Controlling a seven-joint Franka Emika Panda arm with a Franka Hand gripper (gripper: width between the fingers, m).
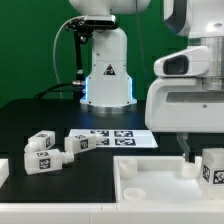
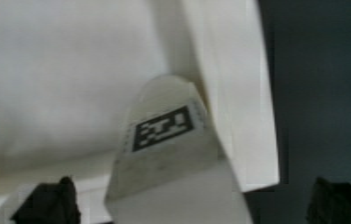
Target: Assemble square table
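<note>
You are handling hard white plastic here. It is looking smooth and a little glossy, so I expect the parts to be light, stiff and rather slippery between the pads. The slab (image 1: 160, 188) of the square table is lying flat at the table edge nearest the exterior view, toward the exterior view's right. It is a thick square plate, and round holes are showing at three corners. It should not bend, but it is wide, so I judge that nudging it at an edge is safer than trying to pinch across it.

The gripper (image 2: 190, 205) is hanging over that slab with its dark fingertips (image 2: 47, 202) spread wide and pinching nothing. Between them, in the wrist view, a leg (image 2: 154, 160) is showing. It is short and chunky, is narrowing toward one end, and is carrying a black-and-white tag on a flat face. Neither pad is touching it. I cannot tell whether it is sitting in a corner hole. The tagged block (image 1: 213, 166) at the exterior view's right edge is probably this same leg.

I advise you to take hold across two flat opposite faces at the thick part of the body, not on the narrowing end, where the pads may be sliding off.

Another leg (image 1: 82, 143) is lying just beside the marker board (image 1: 118, 138), and more legs (image 1: 42, 152) are sitting close together nearer the table's edge on the exterior view's left.
</note>
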